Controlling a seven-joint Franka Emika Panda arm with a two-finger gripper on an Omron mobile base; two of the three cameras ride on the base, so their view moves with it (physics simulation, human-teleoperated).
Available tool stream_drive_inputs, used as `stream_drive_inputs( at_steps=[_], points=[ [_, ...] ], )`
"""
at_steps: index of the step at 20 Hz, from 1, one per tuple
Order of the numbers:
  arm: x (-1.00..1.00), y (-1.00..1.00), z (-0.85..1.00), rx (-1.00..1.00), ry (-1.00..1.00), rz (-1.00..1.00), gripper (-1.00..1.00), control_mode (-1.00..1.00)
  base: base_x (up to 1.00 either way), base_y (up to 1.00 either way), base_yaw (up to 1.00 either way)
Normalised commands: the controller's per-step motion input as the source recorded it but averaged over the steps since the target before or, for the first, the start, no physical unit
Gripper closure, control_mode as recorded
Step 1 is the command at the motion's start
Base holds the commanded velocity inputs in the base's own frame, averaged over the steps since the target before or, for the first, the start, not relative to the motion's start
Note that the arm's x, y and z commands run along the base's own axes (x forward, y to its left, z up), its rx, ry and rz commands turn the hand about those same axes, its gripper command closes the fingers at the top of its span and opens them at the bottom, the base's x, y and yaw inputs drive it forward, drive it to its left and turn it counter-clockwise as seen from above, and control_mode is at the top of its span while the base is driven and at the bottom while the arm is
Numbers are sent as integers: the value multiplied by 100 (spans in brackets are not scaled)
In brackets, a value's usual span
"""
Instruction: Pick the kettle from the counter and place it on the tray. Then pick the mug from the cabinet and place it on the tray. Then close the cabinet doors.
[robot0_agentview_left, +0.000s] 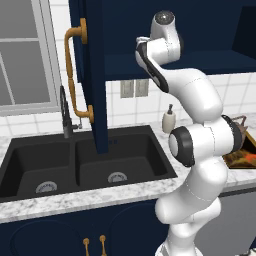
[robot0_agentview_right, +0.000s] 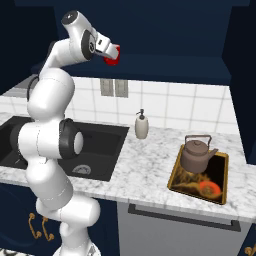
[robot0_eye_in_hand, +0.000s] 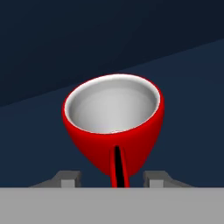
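Both fingertips flank mug.

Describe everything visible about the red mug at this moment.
The mug is small and glossy bright red with a pale grey-white inside and a thin side handle facing the hand camera. It looks empty. In the hand view it appears tilted, mouth toward the camera, against the dark blue cabinet interior, lying between the two fingers; whether they press it yet cannot be told. In the right base view it shows as a red patch at the gripper, up at the cabinet shelf.
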Motion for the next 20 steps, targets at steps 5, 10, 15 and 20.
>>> stream_drive_inputs(
  at_steps=[5,10,15,20],
  points=[
    [0,0,-15,0,0,-6,100,-100,0,0,0],
    [-20,0,-3,0,-5,-4,100,-100,0,0,0],
    [-94,-11,0,0,-17,0,100,-100,0,0,0],
    [-100,-48,0,0,-17,7,100,-100,0,0,0]
  ],
)
